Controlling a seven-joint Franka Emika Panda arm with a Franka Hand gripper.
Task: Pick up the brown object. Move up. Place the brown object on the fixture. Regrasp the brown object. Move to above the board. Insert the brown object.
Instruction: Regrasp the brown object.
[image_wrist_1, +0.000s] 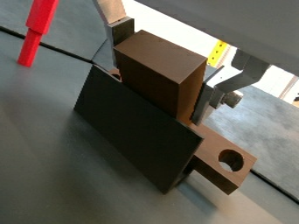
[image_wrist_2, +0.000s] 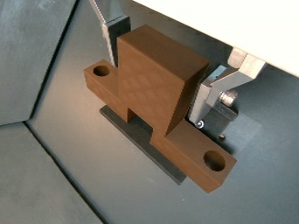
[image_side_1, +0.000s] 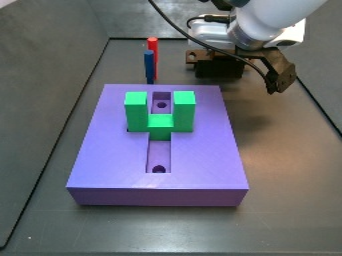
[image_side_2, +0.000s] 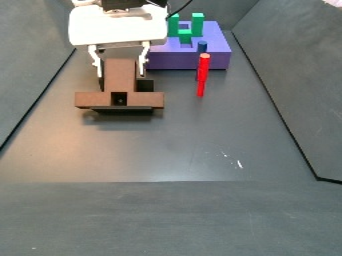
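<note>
The brown object (image_wrist_2: 158, 105) sits on the dark fixture (image_wrist_1: 135, 131) near the far corner of the bench, beyond the purple board (image_side_1: 160, 150), and the gripper (image_wrist_2: 163, 70) stands directly over it, its flat silver fingers (image_wrist_2: 111, 31) straddling the raised middle block in both wrist views. The jaws are around the block's sides, but whether they press it cannot be told. Judging from this, pickup, lift and placement on the fixture seem done, the regrasp is in hand, and carrying to the board and inserting remain. The board's lengthwise groove (image_side_1: 159, 155) lies open in front of the green U-shaped block (image_side_1: 159, 110). The red and blue posts stand just beyond the board, to one side of the fixture, near the travel path, so a high lift looks wise; the bench's side walls stand well apart.
</note>
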